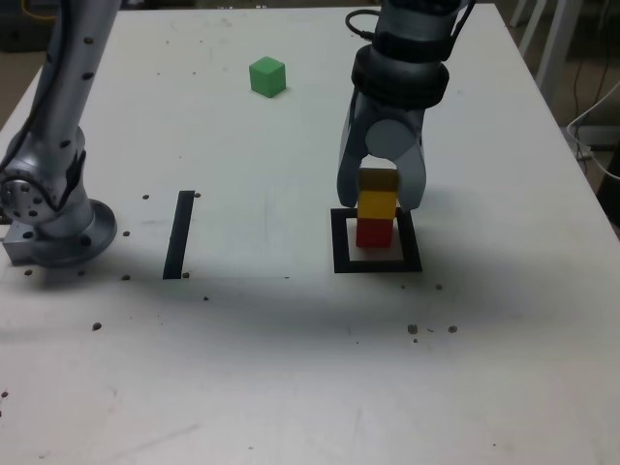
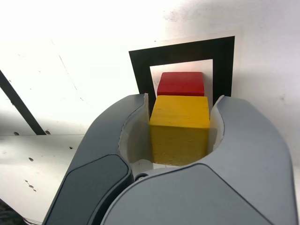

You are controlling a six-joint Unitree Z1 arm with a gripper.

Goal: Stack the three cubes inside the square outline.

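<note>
No readable writing or labels noted. My gripper (image 1: 380, 194) has its jaws clenched on the yellow cube (image 2: 180, 126), seated atop the red cube (image 1: 374, 232) inside the square outline (image 1: 377, 263). Green cube (image 1: 267, 77) sits near the white surface's (image 1: 291, 368) far edge.

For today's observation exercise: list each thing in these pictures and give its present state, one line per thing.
gripper: shut on the yellow cube
yellow cube: gripped, on the red cube
red cube: resting inside the square outline
green cube: alone on the table, unstacked
square outline: flat, holding the stack
black strip: flat, bare
</note>
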